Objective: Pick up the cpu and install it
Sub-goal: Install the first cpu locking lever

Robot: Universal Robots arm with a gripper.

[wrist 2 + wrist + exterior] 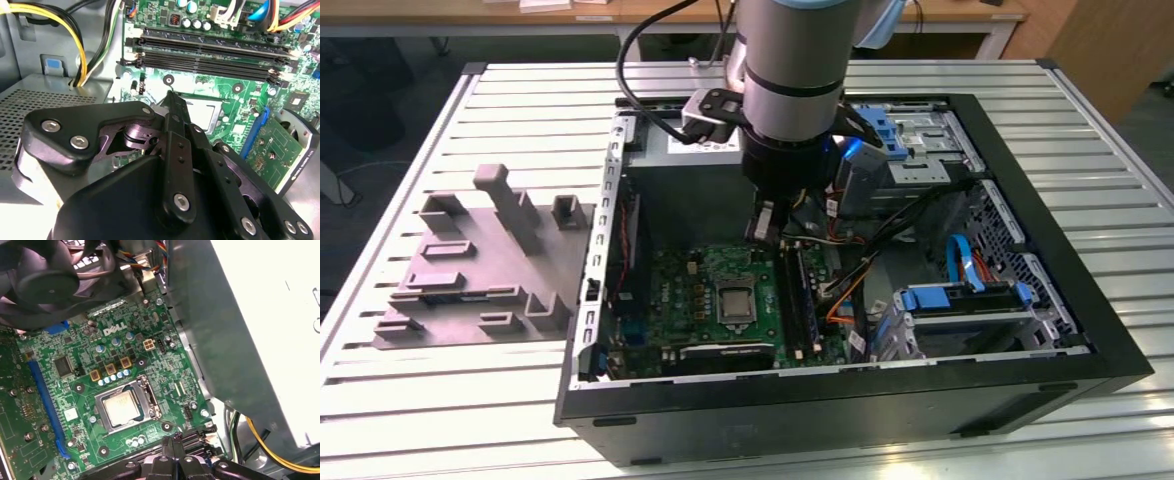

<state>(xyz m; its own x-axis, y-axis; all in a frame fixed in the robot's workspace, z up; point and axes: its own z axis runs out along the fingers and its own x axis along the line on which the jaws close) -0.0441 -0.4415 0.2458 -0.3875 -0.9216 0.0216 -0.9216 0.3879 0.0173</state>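
Note:
The cpu point(121, 407), a small pale silvery square, lies flat inside the metal-framed socket point(150, 399) on the green motherboard point(80, 390). In the exterior view the socket point(734, 300) sits low in the open computer case. My gripper point(767, 228) hangs above the board, a little behind the socket, toward the case's back wall. Its dark fingers point(172, 125) are pressed together with nothing between them, and their tips point at the socket frame point(215, 116). In the first wrist view the fingertips point(176, 447) stand just off the socket's edge, apart from the cpu.
A grey moulded tray point(480, 270) with raised blocks lies on the slatted table at the exterior view's left. Inside the black case point(854, 400), memory slots point(210, 50), yellow and black cables point(82, 55), a fan point(45, 285) and blue drive brackets point(961, 300) crowd the board.

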